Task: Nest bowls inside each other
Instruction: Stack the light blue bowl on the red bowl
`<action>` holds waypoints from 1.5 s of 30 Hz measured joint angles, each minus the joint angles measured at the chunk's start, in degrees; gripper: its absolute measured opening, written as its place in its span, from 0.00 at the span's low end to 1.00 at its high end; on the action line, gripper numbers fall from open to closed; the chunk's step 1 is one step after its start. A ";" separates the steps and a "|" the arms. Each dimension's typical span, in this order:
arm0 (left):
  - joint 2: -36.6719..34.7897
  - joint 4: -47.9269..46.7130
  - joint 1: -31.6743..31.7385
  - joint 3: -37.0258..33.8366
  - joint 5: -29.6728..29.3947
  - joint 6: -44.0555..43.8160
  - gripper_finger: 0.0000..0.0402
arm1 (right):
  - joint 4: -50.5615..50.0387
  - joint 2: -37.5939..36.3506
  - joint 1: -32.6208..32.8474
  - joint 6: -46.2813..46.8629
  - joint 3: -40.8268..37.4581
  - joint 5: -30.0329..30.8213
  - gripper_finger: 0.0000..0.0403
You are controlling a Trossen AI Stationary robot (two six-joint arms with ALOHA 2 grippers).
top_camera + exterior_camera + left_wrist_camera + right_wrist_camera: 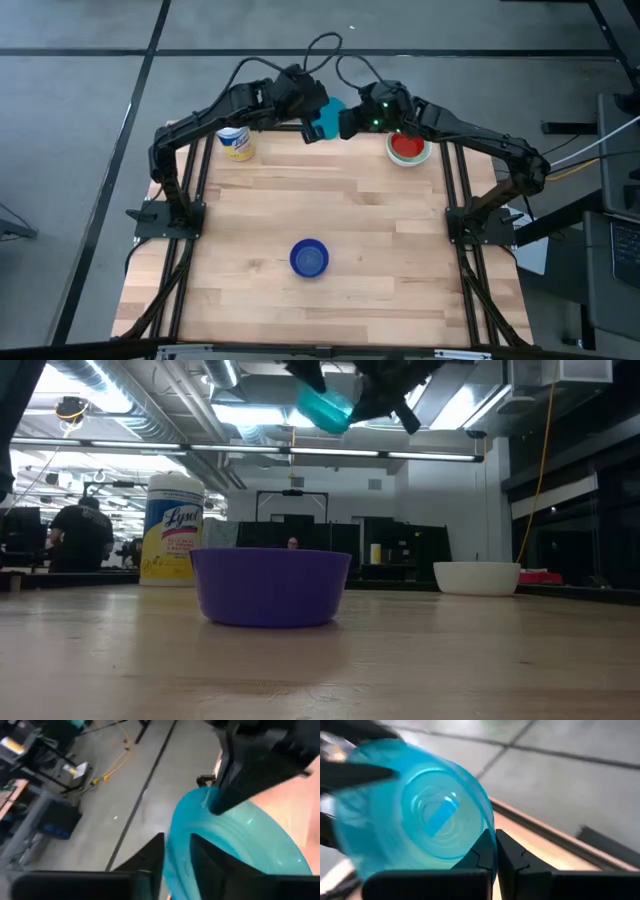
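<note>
Teal bowl aloft over bench far edge; right gripper pinching rim, left gripper spread astride rim.

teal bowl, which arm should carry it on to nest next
Right, probably. The right gripper is shut on the teal bowl rim, while the left gripper looks to be letting go. The red bowl in white sits just under the right arm.

Teal bowl tilted midair, red bowl in white bowl, blue bowl mid-table
</note>
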 joint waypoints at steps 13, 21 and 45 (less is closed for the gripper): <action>-0.88 0.20 6.24 3.02 -6.46 11.42 0.44 | -14.91 5.67 -5.02 -3.65 -0.14 -4.57 0.00; -4.26 -3.26 8.01 3.85 -3.23 3.74 0.41 | -26.40 4.77 -13.70 -6.39 -7.80 -2.30 0.00; -5.86 -4.55 7.96 3.88 2.19 -1.18 0.38 | -27.32 -1.06 -33.95 -10.25 -20.33 0.27 0.00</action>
